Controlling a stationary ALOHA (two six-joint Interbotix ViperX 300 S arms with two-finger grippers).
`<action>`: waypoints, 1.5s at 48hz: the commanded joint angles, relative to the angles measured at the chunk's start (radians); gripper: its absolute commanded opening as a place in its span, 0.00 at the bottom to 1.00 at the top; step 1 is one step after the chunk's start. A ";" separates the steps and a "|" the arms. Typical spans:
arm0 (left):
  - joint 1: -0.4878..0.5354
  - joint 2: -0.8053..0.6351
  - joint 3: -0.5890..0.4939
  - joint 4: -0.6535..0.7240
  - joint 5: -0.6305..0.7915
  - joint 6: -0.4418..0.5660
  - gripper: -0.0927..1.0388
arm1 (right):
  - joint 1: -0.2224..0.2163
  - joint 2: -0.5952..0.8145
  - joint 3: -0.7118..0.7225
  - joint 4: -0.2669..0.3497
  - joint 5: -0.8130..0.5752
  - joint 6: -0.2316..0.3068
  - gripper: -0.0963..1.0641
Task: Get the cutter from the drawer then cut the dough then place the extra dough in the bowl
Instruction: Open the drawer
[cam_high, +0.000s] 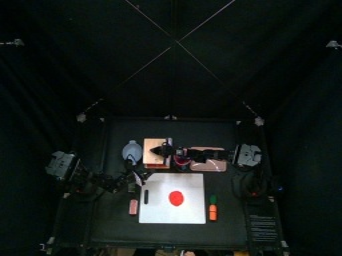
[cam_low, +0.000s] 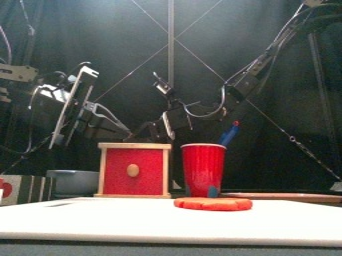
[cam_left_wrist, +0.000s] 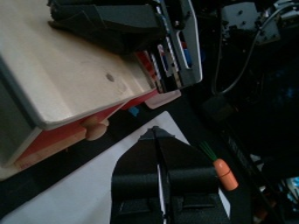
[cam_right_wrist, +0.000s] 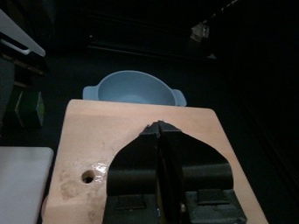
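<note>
I'm seeing L gripper (cam_left_wrist: 158, 133), jaws closed, sitting nearer the drawer knob (cam_left_wrist: 96, 129) at its 1 o'clock; R gripper (cam_right_wrist: 158, 127), also closed, hovering over box (cam_high: 156, 144).

top looks down from high, front looks level and near, both wrists closely share the wooden box (cam_right_wrist: 105, 131).

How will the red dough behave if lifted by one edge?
The dough lies flat and thin on the white board, so it would probably sag. It looks soft, so it may tear, or stick rather than slide.
</note>
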 joint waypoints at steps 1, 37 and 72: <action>0.000 0.003 -0.028 -0.032 0.018 -0.032 0.11 | -0.003 -0.014 -0.015 0.002 0.031 -0.009 0.07; 0.060 0.058 -0.106 -0.181 0.163 -0.396 0.71 | 0.021 -0.012 -0.023 0.002 0.061 -0.021 0.07; 0.123 0.109 -0.137 -0.175 0.179 -0.397 0.87 | 0.028 -0.009 -0.026 0.002 0.061 -0.021 0.07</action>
